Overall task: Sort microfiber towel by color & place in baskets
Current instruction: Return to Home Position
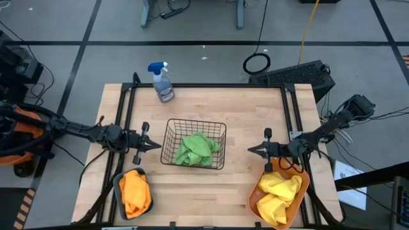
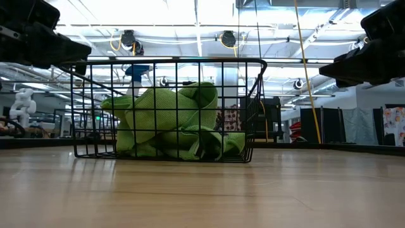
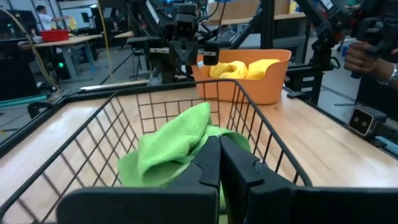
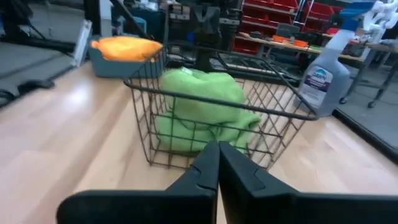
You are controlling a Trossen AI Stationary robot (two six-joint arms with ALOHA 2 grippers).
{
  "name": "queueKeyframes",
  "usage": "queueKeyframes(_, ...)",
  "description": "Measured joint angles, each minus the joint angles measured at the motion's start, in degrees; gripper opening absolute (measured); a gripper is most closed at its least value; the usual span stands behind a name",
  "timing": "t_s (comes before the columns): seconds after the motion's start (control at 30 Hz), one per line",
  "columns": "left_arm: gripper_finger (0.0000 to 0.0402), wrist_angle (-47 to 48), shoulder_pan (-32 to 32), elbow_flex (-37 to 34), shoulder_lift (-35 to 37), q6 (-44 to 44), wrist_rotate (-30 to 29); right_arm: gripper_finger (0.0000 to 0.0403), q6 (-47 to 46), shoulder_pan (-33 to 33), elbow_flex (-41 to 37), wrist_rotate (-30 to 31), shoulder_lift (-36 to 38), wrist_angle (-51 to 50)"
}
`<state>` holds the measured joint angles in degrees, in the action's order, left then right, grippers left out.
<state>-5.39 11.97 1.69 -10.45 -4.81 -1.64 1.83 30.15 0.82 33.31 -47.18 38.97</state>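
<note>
The black wire-mesh basket (image 1: 193, 144) sits mid-table and holds green towels (image 1: 197, 149), also green towels (image 2: 174, 120) in the low view. The small teal tub (image 1: 133, 193) at the near left holds orange towels (image 1: 135, 191). The larger orange tub (image 1: 279, 194) at the near right holds yellow towels (image 1: 281, 193). My left gripper (image 1: 158, 145) hovers shut just left of the mesh basket, pointing at it. My right gripper (image 1: 250, 149) hovers shut to the basket's right, above the orange tub's far edge. Neither holds anything.
A blue-capped spray bottle (image 1: 162, 82) stands near the table's far edge, left of centre. Black frame rails (image 1: 125, 102) run along the table's left, right and far sides. Bare wood lies between the basket and the two tubs. A person's hand (image 3: 360, 55) shows beyond the table.
</note>
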Motion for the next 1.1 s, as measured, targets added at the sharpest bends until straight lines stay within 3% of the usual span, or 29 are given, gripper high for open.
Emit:
queueKeyframes(0.13, 0.0004, 4.2, 0.0, 0.0, 3.6, 1.2, -0.4, 0.0000, 1.0, -0.1, 0.0, 6.1, 2.8, -2.6)
queueKeyframes(0.2, 0.0004, 5.4, 0.0, 0.0, 5.4, 1.4, -0.7, 0.0000, 1.8, -0.1, 0.0, 5.9, 4.6, -4.7)
queueKeyframes(0.47, 0.0004, 8.0, 0.0, 0.2, 9.9, 1.0, -1.1, 0.0000, 2.8, 0.0, 0.0, -3.4, 14.1, -12.9)
queueKeyframes(0.63, 0.0004, 8.1, 0.0, 0.2, 10.0, 1.0, -1.2, 0.0000, 8.7, -0.6, 0.0, -7.0, 21.6, -14.8)
queueKeyframes(0.83, 0.0004, 8.2, 0.0, 0.2, 10.0, 1.0, -1.4, 0.0000, 12.5, -5.4, 0.0, -16.0, 29.8, -17.9)
queueKeyframes(1.1, 0.0004, 8.3, 0.0, 0.2, 10.0, 0.2, -1.4, 0.0000, 10.4, -11.5, 0.0, -20.2, 39.4, -27.5)
